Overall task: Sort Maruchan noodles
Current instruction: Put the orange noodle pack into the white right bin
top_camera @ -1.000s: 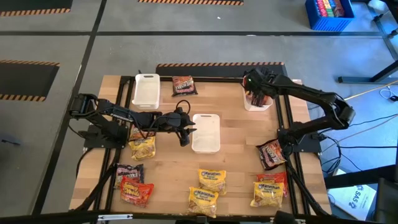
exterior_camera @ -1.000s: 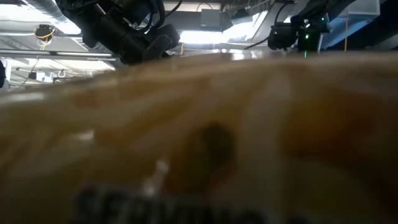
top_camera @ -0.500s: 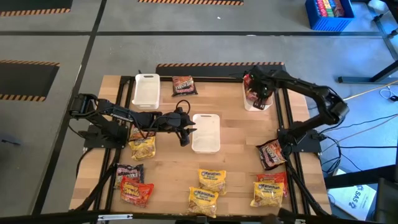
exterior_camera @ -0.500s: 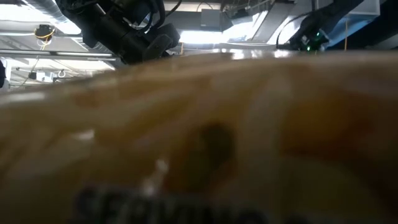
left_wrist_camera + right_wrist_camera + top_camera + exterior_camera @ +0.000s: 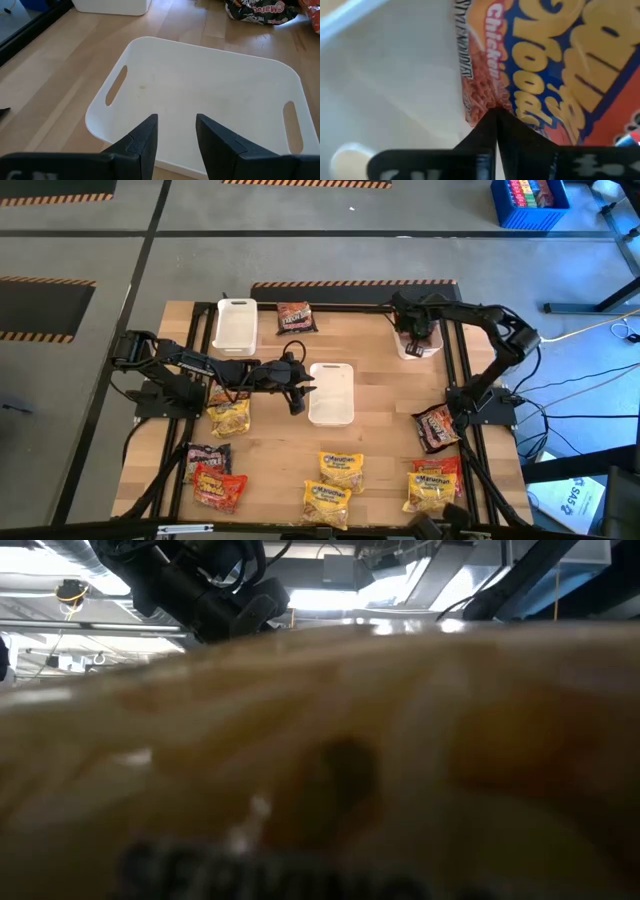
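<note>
Three white trays on the wooden table: one at the far left, one in the middle, one at the far right. Right gripper sits down in the far-right tray; wrist view shows its fingers pressed together, tips against the corner of an orange-red chicken packet lying in that tray, white tray wall beside it. Cannot tell whether the corner is actually pinched between the tips. Left gripper hangs just beside the left edge of the middle tray; from its wrist camera the two fingers stand apart with nothing between them, the tray's white floor beyond. Packets elsewhere: a dark one at the far edge beside the far-left tray; a yellow one under the left arm; a dark one and a red one at the near left; two yellow ones near centre; a dark one at the right arm's base; a red and a yellow at the near right. Low view is blocked by a blurred yellow packet right against the lens.
</note>
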Action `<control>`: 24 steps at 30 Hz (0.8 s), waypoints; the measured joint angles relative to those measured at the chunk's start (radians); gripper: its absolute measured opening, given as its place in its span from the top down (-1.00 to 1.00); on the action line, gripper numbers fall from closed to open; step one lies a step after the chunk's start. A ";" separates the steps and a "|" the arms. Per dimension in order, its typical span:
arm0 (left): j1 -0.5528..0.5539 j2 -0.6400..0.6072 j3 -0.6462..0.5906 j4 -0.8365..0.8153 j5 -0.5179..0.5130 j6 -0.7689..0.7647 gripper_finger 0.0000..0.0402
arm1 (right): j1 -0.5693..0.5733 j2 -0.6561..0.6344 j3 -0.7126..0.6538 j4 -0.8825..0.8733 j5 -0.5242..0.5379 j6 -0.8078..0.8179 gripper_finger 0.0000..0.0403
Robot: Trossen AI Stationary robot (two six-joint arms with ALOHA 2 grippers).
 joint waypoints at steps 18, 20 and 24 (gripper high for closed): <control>0.000 0.000 0.000 0.000 0.000 0.000 0.36 | 0.001 0.002 -0.001 0.123 0.033 0.014 0.96; 0.000 0.000 0.000 0.000 0.000 0.000 0.36 | 0.001 0.002 -0.001 0.124 0.040 0.035 0.92; 0.000 0.000 0.000 0.000 0.000 0.000 0.36 | 0.000 0.003 -0.001 0.116 0.007 0.061 0.72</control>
